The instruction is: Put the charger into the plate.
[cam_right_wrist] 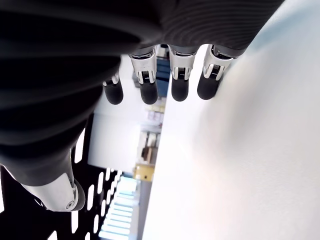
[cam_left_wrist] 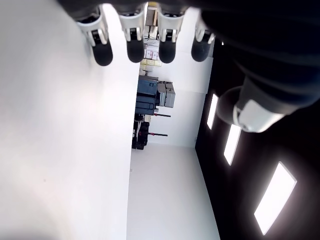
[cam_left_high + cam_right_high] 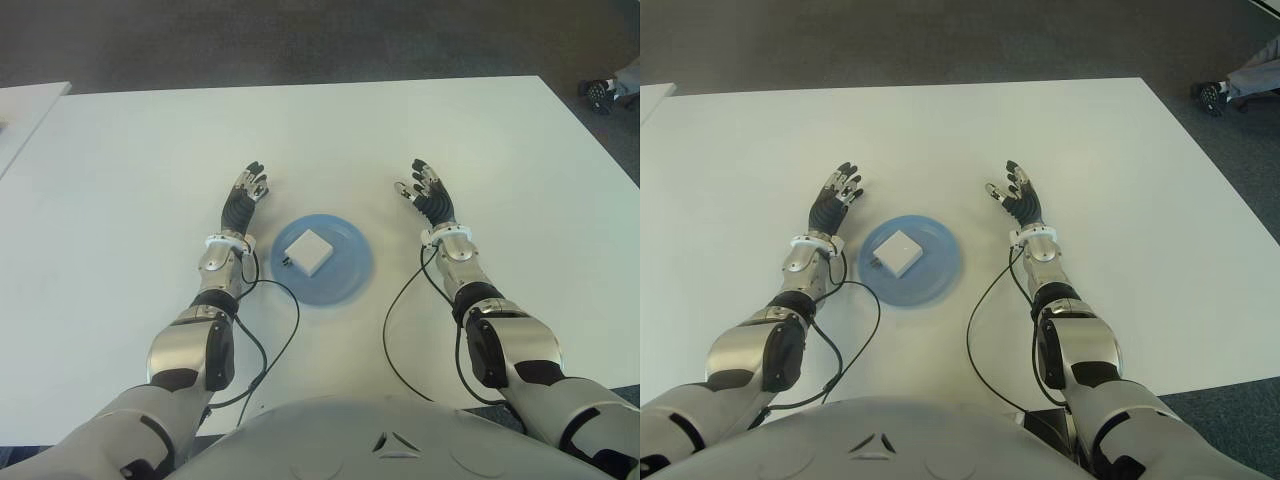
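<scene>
White charger in blue plate, between left hand and right hand, both released

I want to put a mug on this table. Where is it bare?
Bare table lies left of the left hand, right of the right hand and beyond both hands. It is crowded only between them, where the plate holds the charger.

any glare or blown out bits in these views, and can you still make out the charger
Eye views: even light, soft shadows; the white charger reads clearly on the blue plate, between the open left hand and right hand. Left wrist view: the table is washed out, with bright ceiling lights. Right wrist view: the table glares white, the palm is nearly black. Neither wrist view shows the charger.
</scene>
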You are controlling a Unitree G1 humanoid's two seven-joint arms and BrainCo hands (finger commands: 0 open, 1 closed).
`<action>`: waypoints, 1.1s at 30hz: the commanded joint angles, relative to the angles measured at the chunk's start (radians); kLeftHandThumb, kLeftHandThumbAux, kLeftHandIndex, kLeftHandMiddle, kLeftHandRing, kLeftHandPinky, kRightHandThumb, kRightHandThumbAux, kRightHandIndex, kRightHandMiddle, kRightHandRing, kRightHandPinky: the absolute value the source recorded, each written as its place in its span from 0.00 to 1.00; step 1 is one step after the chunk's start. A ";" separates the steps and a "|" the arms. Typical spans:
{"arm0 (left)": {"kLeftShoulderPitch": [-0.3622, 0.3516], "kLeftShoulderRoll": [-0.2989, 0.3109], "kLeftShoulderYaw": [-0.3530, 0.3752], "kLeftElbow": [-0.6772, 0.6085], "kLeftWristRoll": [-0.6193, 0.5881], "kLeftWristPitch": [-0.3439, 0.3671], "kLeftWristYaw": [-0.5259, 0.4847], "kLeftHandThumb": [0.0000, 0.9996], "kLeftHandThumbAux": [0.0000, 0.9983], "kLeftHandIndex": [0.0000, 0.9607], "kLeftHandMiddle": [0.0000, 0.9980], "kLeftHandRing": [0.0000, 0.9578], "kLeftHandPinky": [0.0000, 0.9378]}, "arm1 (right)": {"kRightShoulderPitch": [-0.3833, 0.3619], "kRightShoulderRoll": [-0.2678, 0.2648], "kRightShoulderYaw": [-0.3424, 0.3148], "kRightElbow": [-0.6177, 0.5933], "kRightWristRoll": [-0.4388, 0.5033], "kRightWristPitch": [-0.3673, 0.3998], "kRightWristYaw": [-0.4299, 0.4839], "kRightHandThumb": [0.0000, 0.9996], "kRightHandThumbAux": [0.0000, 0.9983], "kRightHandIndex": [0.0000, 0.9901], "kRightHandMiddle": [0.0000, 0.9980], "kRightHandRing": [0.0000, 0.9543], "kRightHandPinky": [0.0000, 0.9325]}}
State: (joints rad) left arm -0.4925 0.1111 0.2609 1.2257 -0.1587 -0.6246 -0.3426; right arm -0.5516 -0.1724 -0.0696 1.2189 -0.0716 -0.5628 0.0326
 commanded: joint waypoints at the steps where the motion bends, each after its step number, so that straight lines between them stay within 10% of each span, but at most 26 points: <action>1: 0.019 -0.006 -0.001 0.027 0.006 0.037 -0.002 0.04 0.54 0.00 0.00 0.00 0.00 | 0.098 0.045 0.021 0.089 -0.019 0.119 0.039 0.13 0.65 0.00 0.00 0.00 0.00; 33: 0.008 -0.005 -0.001 0.034 0.007 0.053 0.003 0.05 0.54 0.00 0.00 0.00 0.00 | 0.085 0.048 0.033 0.095 -0.031 0.126 -0.001 0.12 0.63 0.00 0.00 0.00 0.01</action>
State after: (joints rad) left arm -0.5001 0.1111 0.2614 1.2287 -0.1588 -0.6119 -0.3426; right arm -0.5555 -0.1720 -0.0600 1.2245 -0.0762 -0.5627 0.0133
